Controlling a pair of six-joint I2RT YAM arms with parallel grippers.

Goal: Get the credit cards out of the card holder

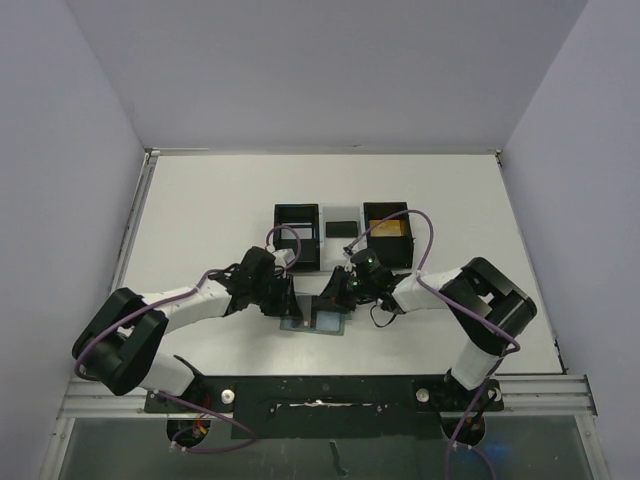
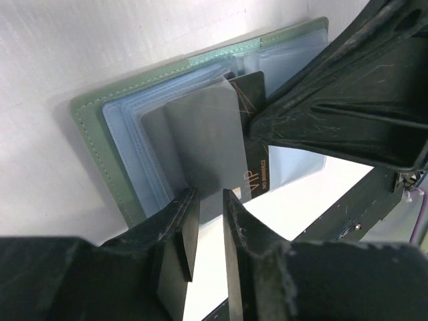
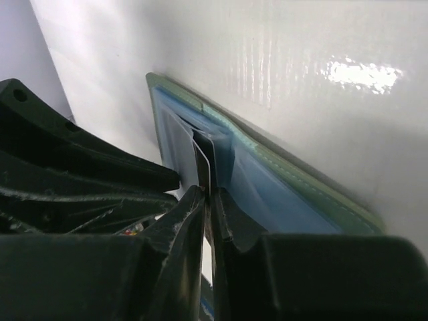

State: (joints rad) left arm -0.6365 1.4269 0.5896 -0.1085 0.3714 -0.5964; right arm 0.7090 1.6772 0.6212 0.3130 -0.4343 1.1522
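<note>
White bench (image 1: 200,220) and bare pale walls are all that surround the work. The card holder (image 2: 92,130) lies open and flat on it, just ahead of the two arm bases, and we place everything else from it.

Two credit cards stand partly out of its blue pockets: a grey card (image 2: 204,144) on top and a black card (image 2: 257,170) under it, both angled towards the holder's near edge. Beyond the holder's far edge sit the black boxes (image 1: 297,235).

Our right claw (image 3: 208,192) is at the holder's middle, its jaws closed to a sliver on thin card edges. We cannot tell whether it pinches one card or both. Our left claw (image 2: 209,195) hangs at the holder's near edge with its jaws a narrow gap apart. The grey card's edge reaches that gap but nothing looks clamped.

We see these risks:
- If both cards are in the pinch, they could come out together or one could drop.
- Nothing pins the holder, so pocket friction could lift or drag it along with the card.
- The hold is shallow, so a card could slip or bend.
- The claws sit very close over the holder, and a careless pull could knock them together.
</note>
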